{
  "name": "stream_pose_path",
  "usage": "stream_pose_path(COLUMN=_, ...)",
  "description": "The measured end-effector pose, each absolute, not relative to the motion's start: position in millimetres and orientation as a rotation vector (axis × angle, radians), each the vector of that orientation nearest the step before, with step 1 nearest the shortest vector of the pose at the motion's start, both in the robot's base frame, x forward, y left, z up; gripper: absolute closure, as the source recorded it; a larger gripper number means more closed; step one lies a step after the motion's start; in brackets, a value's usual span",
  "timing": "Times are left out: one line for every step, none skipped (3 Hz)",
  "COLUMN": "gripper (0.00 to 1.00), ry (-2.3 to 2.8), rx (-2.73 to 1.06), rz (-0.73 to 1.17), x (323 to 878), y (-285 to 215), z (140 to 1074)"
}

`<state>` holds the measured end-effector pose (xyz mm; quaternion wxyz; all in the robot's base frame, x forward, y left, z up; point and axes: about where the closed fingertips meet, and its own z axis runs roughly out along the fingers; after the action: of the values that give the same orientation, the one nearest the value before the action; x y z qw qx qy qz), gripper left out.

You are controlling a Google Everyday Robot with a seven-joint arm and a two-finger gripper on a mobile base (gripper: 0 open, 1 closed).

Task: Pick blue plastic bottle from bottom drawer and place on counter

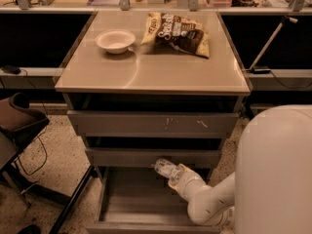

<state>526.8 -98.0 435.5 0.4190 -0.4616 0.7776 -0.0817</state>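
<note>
The blue plastic bottle (164,168), small and clear, is in my gripper (173,175) at the back of the open bottom drawer (129,201). It is held tilted above the drawer floor, its far end level with the lower edge of the middle drawer front. My white arm (209,199) reaches in from the lower right. The gripper is shut on the bottle, and the wrist hides the bottle's near end. The beige counter (146,77) tops the cabinet above.
A white bowl (115,41) and a yellow-brown snack bag (178,33) lie on the far half of the counter. The middle drawer (146,157) and top drawer (146,123) stick out slightly. A dark chair (19,123) stands at left. My white body (278,169) fills the lower right.
</note>
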Motion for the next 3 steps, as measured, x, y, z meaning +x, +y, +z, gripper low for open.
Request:
stream_pose_path(gripper=1.0, ry=1.789, rx=-1.414, rz=-0.227, x=494.7, y=-25.3, z=480.7)
stream_pose_path(gripper=1.0, ry=1.742, rx=-1.682, rz=-0.224, x=438.8, y=-16.0, z=492.8)
stream_pose_path(gripper=1.0, ry=1.791, rx=-1.713, rz=-0.251, x=423.6, y=-40.5, z=500.6)
